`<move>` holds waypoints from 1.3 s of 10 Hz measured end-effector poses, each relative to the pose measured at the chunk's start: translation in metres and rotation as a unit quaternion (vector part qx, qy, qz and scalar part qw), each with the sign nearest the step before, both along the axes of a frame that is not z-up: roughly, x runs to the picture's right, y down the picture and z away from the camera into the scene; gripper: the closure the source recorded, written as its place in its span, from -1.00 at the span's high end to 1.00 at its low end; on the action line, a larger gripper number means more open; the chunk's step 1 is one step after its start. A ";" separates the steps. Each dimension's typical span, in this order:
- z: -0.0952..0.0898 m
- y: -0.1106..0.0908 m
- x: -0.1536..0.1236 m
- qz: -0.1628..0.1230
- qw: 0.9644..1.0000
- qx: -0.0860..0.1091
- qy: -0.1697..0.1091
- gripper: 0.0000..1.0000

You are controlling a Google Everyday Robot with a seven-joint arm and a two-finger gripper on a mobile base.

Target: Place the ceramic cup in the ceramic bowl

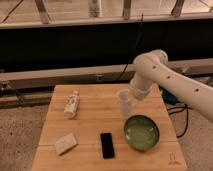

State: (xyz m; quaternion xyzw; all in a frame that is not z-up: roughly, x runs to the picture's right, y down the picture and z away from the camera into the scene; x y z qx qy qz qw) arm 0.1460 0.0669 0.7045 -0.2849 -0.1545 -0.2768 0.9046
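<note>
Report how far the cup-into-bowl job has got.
Done: the gripper is shut on the ceramic cup, which looks clear of the table. In hand: the cup hangs just up-left of the ceramic bowl. Left: bring it over the empty bowl, lower, release.

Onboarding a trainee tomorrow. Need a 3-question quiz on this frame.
1. True or false: the cup sits in the bowl.
2. The gripper is: A) shut on the cup, B) open over the bowl, C) out of view.
3. Fill in: the phone lies between the tan block and the ____.
Key: 1 false, it is held up near the bowl's far-left rim. 2 A. 3 bowl.
</note>
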 end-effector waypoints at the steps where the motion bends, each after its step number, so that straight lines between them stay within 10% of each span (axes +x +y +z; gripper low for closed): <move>1: -0.002 0.010 0.002 0.002 1.000 -0.002 -0.002 -1.00; 13: 0.012 0.065 0.044 0.037 0.999 -0.027 -0.009 -1.00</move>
